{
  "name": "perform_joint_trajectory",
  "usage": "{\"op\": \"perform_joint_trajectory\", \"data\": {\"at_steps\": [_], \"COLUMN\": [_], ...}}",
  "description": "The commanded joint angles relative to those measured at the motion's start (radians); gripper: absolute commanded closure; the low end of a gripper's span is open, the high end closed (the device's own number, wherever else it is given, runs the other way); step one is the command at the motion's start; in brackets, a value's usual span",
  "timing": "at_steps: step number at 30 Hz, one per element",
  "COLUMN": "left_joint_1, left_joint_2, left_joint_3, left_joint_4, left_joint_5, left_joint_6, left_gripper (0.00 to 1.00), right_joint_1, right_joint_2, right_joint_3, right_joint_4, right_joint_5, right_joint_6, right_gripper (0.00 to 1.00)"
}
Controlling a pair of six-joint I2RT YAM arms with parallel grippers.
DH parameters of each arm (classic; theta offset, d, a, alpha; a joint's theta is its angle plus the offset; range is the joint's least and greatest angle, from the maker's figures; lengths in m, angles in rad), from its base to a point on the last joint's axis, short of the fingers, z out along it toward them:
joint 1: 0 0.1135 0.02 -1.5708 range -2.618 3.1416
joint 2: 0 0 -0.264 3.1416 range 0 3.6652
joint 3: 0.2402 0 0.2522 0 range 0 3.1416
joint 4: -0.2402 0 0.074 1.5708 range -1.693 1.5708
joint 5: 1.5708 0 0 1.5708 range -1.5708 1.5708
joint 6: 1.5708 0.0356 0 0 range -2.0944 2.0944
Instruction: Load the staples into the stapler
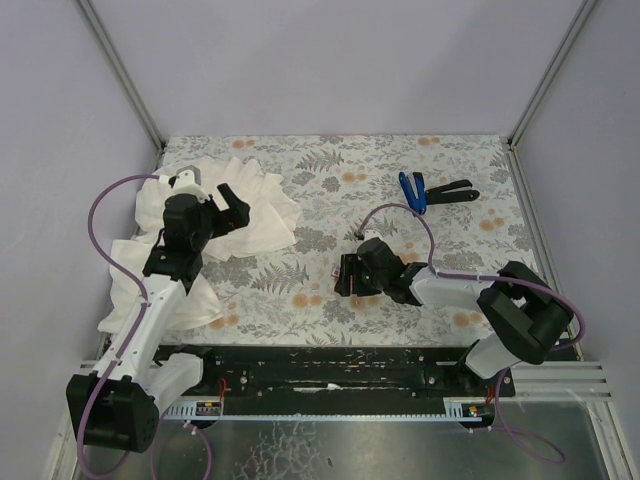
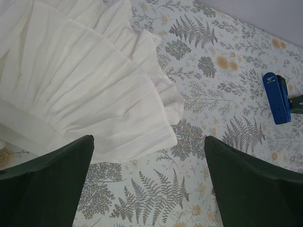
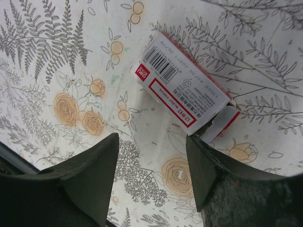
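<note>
The staples box [image 3: 182, 92], white with a red label and a barcode, lies flat on the floral table cover with its end flap open. My right gripper [image 3: 152, 142] hangs open just short of it. Nothing sits between its fingers, and the right-hand fingertip [image 3: 196, 151] is close to the box's open corner. No loose strip of staples shows. The blue and black stapler [image 1: 425, 190] lies hinged open at the back right, and its blue half [image 2: 276, 97] also shows in the left wrist view. My left gripper [image 1: 235, 203] is open above the edge of the cloth, empty.
A large crumpled white cloth [image 1: 245, 215] covers the back left of the table and trails toward the left arm's base; in the left wrist view the cloth [image 2: 71, 80] fills the upper left. Grey walls and metal frame rails [image 1: 530, 100] close in the table.
</note>
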Motion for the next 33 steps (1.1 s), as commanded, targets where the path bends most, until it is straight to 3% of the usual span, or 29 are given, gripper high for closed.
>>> {"op": "perform_joint_trajectory", "data": {"at_steps": [1, 11, 16, 25, 33], "left_joint_1": [0.000, -0.009, -0.113, -0.387, -0.488], "left_joint_2": [-0.013, 0.023, 0.125, 0.499, 0.829], "left_joint_3": [-0.006, -0.005, 0.029, 0.264, 0.474], "left_joint_4": [0.053, 0.072, 0.076, 0.060, -0.017], "left_joint_5": [-0.011, 0.043, 0.097, 0.262, 0.326], "left_joint_6": [0.015, 0.021, 0.036, 0.149, 0.307], "left_gripper": [0.00, 0.00, 0.02, 0.05, 0.08], "right_joint_1": [0.002, -0.126, -0.222, -0.372, -0.444], "right_joint_2": [0.006, 0.086, 0.025, -0.276, -0.497], "right_joint_3": [0.001, 0.049, 0.046, 0.016, -0.100], "right_joint_4": [-0.016, 0.074, 0.093, -0.114, -0.162], "right_joint_5": [0.090, -0.087, -0.228, -0.233, -0.238], "right_joint_6": [-0.062, -0.164, -0.191, -0.249, -0.179], "right_gripper": [0.33, 0.25, 0.24, 0.23, 0.20]}}
